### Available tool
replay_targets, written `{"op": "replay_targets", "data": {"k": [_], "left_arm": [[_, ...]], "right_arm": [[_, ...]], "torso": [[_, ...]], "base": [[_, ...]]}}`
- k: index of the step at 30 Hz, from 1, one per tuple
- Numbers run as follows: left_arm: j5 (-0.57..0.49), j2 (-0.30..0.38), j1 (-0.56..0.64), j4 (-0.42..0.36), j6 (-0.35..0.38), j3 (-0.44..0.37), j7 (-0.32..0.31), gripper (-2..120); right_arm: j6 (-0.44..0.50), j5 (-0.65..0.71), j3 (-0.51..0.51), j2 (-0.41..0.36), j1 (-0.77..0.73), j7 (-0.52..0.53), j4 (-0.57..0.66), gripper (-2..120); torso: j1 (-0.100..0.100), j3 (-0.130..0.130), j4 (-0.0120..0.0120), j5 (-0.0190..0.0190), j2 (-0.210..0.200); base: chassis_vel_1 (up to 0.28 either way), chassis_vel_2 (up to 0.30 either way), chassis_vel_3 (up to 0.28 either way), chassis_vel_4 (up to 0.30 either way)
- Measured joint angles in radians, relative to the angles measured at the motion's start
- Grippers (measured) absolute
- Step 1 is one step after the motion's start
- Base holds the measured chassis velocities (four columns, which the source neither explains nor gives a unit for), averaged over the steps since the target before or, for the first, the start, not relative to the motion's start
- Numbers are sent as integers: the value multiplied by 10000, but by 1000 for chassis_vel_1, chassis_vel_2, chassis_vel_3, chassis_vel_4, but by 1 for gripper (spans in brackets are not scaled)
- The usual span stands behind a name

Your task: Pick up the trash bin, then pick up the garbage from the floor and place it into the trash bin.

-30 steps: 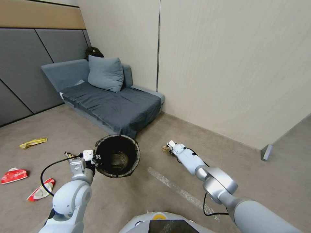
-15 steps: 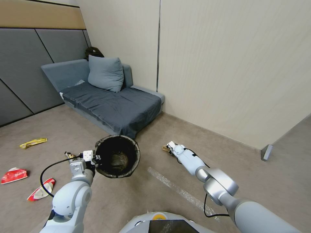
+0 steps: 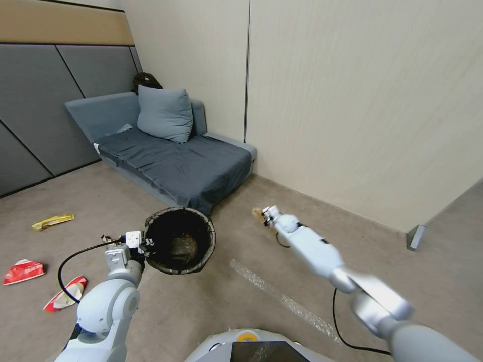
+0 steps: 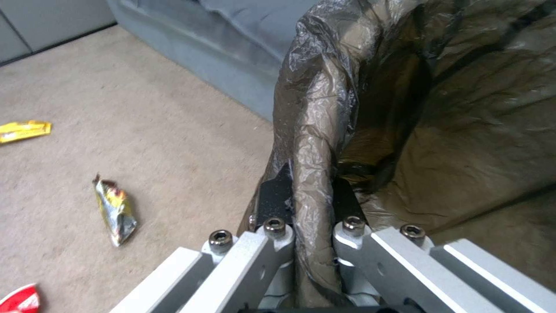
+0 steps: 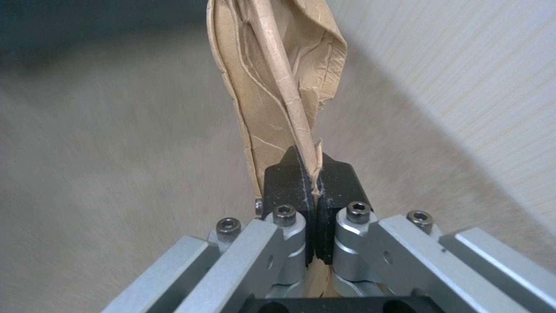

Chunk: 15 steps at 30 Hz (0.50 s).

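Room: a beige carpeted floor [image 3: 201, 311] is seen, closed off by pale wall panels at the far right, with a grey sofa [image 3: 171, 161] and a cushion [image 3: 165, 114] set at the far left.
Far-left litter: a yellow wrapper [image 3: 53, 221] is laid well to the left; nearer, a red packet [image 3: 22, 271] and a red-and-white wrapper [image 3: 65, 294] are spread on the floor, all apart from one another.
Dark wrapper: a crumpled multicoloured wrapper [image 4: 116, 208] is found on the floor just left of the bin.
Left gripper: the left gripper [image 4: 310, 204] is clamped over the bagged rim, one pad outside and one inside.
Trash bin: the trash bin [image 3: 178, 241] is held off the floor at centre left, mouth tilted toward the robot; only the bag liner can be made out at its bottom.
Bin handling: it is judged light and stiff, though the bag film is thin and slippery, so a hold at the rim is suited.
Right gripper: the right gripper [image 5: 312, 182] is pinched tight on a piece of crumpled brown paper [image 5: 278, 87], raised at centre right, near the wall.
Paper handling: it is judged very light, soft and easily torn, best taken by a folded ridge.
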Motion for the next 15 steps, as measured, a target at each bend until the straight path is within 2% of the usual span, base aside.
{"op": "replay_targets", "data": {"k": [2, 3, 5, 6, 8, 9, 11, 14, 15], "left_arm": [[-11, 32, 12, -28, 2, 33, -1, 0], [-11, 32, 12, -28, 2, 33, -1, 0], [-7, 59, 12, -40, 5, 98, 66, 0], [-7, 59, 12, -40, 5, 98, 66, 0], [8, 50, 1, -40, 6, 180, 170, 0], [8, 50, 1, -40, 6, 180, 170, 0], [59, 5, -7, -3, 7, 240, 218, 0], [91, -15, -8, 29, 9, 271, 237, 0], [138, -40, -12, 78, 10, 307, 256, 0]], "right_arm": [[-210, 867, 784, -454, -410, 309, 1359, 0], [-210, 867, 784, -454, -410, 309, 1359, 0], [-331, 2523, 1748, -999, -918, 897, 3225, 0], [-331, 2523, 1748, -999, -918, 897, 3225, 0], [-336, 3853, 2203, -1259, -964, 1490, 4593, 0], [-336, 3853, 2203, -1259, -964, 1490, 4593, 0], [-335, 5136, 2262, -1262, -676, 2012, 5670, 0], [-332, 5635, 2203, -1212, -514, 2194, 5972, 0], [-323, 6339, 2022, -1100, -211, 2336, 6348, 0]], "torso": [[0, 0, 9, -3, 0], [0, 0, 9, -3, 0], [-1, 0, 12, -2, 0], [-1, 0, 12, -2, 0], [-1, 0, 7, -7, 0], [-1, 0, 7, -7, 0], [0, 0, 11, -6, 0], [0, 0, 11, -9, 0], [-1, 0, 12, -7, 0]], "base": [[0, 0, 0, 0], [0, 0, 0, 0], [0, 0, 0, 0], [0, 0, 0, 0], [0, 0, 0, 0], [0, 0, 0, 0], [0, 0, 0, 0], [0, 0, 0, 0], [0, 0, 0, 0]]}}
